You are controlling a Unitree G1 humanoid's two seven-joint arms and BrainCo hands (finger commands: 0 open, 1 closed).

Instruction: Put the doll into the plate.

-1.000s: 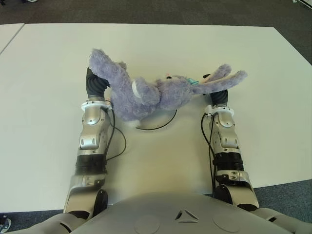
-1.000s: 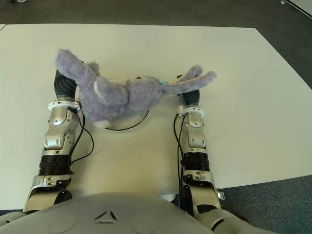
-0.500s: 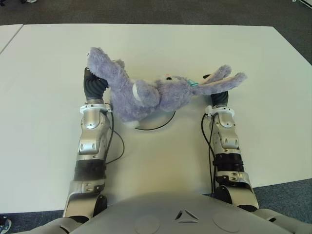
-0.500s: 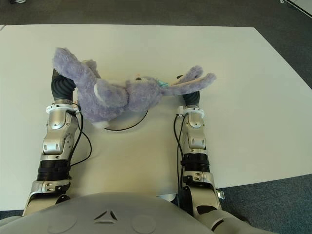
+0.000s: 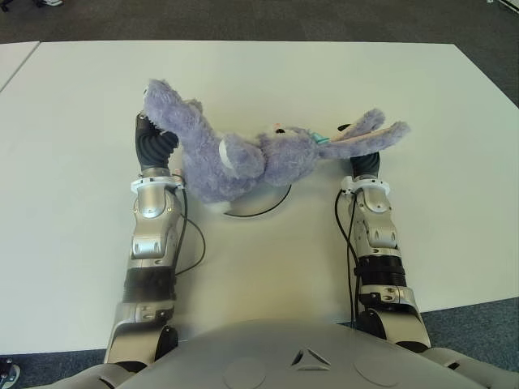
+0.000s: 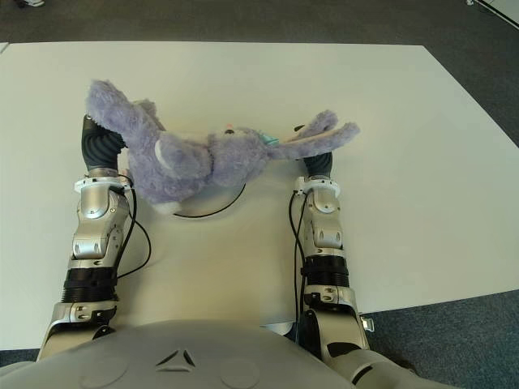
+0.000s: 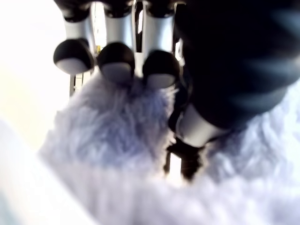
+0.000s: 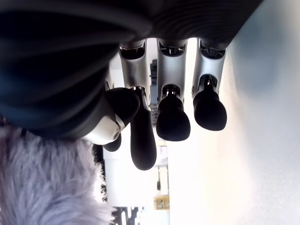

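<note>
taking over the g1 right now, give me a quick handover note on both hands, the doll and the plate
Left hand: fingers closed on the purple doll, gripping a plush limb at its left end.
Right hand: fingers curled, nothing clearly between them; the doll's long ears lie over it at the right end.
Doll: stretched between the two hands, body above the plate, of which only the near rim shows beneath it on the white table.
Done: doll picked up and brought over the plate.
Left: whether it already touches the plate cannot be told; probably lower it in, open the left hand, withdraw both.
</note>
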